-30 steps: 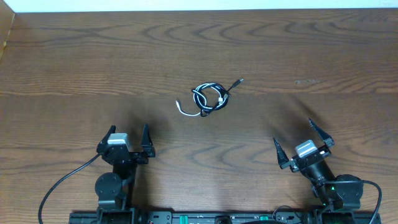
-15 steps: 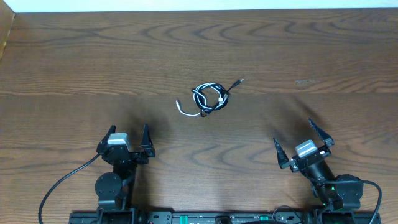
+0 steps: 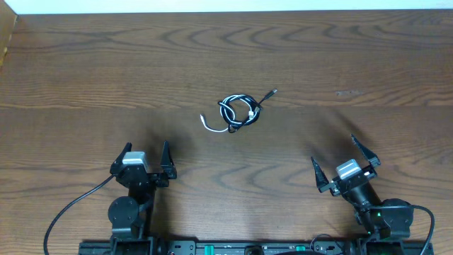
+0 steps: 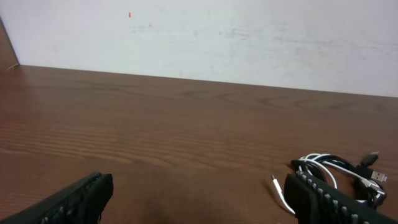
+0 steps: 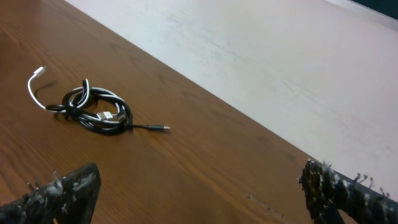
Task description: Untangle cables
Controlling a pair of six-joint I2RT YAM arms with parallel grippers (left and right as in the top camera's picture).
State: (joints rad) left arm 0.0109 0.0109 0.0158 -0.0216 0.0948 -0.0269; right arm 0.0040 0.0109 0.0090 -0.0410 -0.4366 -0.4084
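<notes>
A small tangle of cables point(image 3: 237, 111), one white and one black, lies coiled on the wooden table near the middle. A white plug end trails to the left and a black plug end point(image 3: 274, 92) points up right. The tangle also shows in the left wrist view point(image 4: 336, 171) at the lower right and in the right wrist view point(image 5: 96, 111) at the left. My left gripper point(image 3: 147, 156) is open and empty, near the front edge, left of the tangle. My right gripper point(image 3: 333, 154) is open and empty, near the front edge, right of the tangle.
The brown wooden table point(image 3: 106, 64) spans the whole view. A white wall point(image 4: 249, 37) runs along its far edge. A thick black arm wire point(image 3: 71, 209) loops at the front left by the arm bases.
</notes>
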